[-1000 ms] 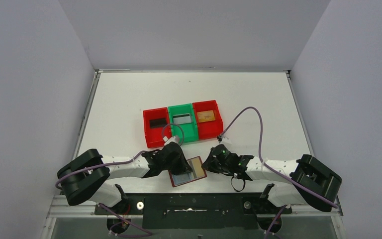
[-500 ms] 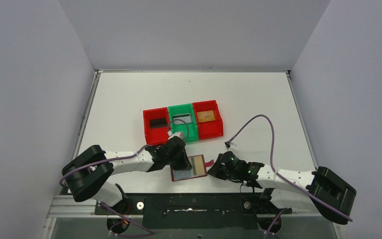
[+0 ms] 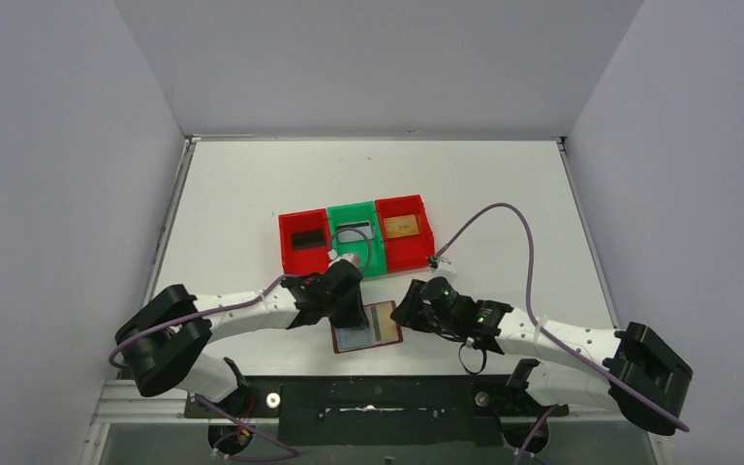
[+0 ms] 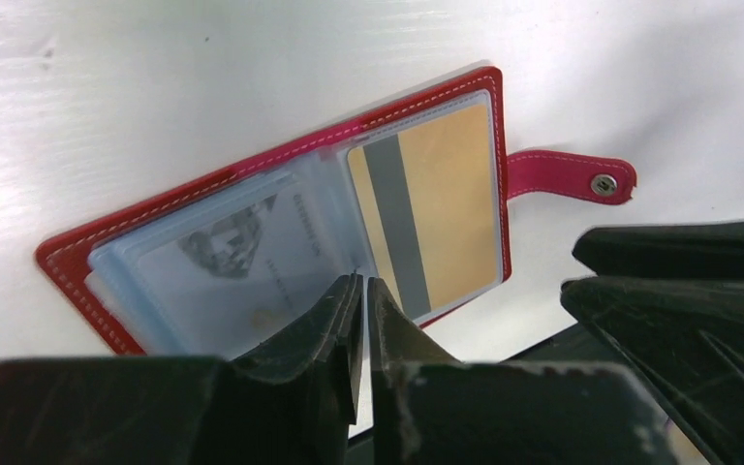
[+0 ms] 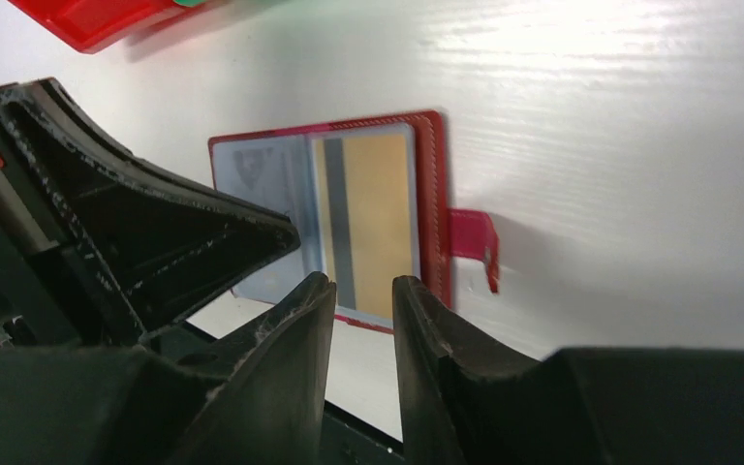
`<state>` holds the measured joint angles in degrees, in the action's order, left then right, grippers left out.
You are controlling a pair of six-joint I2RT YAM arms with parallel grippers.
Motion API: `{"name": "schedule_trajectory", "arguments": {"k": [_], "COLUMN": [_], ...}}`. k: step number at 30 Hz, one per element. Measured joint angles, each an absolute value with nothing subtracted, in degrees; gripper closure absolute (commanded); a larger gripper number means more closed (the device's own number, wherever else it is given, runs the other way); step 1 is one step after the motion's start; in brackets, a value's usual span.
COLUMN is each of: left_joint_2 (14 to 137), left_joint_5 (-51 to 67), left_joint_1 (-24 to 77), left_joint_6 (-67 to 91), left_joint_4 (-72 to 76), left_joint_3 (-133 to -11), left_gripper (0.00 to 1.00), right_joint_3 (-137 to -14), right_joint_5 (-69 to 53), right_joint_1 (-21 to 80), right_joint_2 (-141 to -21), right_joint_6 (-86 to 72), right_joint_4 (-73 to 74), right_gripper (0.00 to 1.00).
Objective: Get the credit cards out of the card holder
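The dark red card holder (image 3: 368, 334) lies open at the table's near edge. In the left wrist view the card holder (image 4: 281, 174) shows a gold-tan card with a grey stripe (image 4: 446, 194) in its right pocket and a silver-grey card (image 4: 223, 262) under the blue-grey left pocket. The red snap tab (image 4: 562, 176) sticks out to the right. My left gripper (image 4: 361, 283) is shut, with its tips at the holder's middle fold. My right gripper (image 5: 363, 283) is slightly open and empty, hovering just off the holder's right edge beside the gold-tan card (image 5: 383, 213).
Three joined bins stand behind the holder: a red bin (image 3: 292, 254) with a black card, a green bin (image 3: 373, 254) with a silver-grey card, and a red bin (image 3: 420, 250) with a gold-tan card. A purple cable (image 3: 504, 218) loops over the right of the table.
My right gripper dipped back and to the right, then moved forward and left to the holder's right edge, covering the snap tab from above. My left gripper stayed on the holder.
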<state>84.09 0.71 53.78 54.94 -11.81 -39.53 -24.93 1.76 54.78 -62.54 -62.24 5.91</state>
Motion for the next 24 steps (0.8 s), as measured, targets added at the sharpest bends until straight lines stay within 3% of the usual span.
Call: {"name": "schedule_trajectory", "arguments": {"k": [10, 16, 24], "left_joint_2": [75.7, 75.0, 74.0], "left_joint_5": [-2.6, -5.1, -5.7], "left_joint_1": [53.1, 53.0, 52.7], "left_joint_6": [56.9, 57.0, 56.8], "left_joint_4": [-13.2, -16.5, -16.5], "left_joint_3": [-35.9, -35.8, -33.9], "left_gripper": [0.69, 0.55, 0.51], "right_joint_3": [-31.3, -31.3, -29.7], "right_joint_5": [1.9, 0.1, -3.1], "right_joint_1": [53.6, 52.5, 52.2], "right_joint_2": [-74.0, -75.4, -76.4], "right_joint_6": [-58.6, -57.5, -57.4], "right_joint_4": [6.9, 6.7, 4.4], "right_gripper": [0.65, 0.71, 0.74]}}
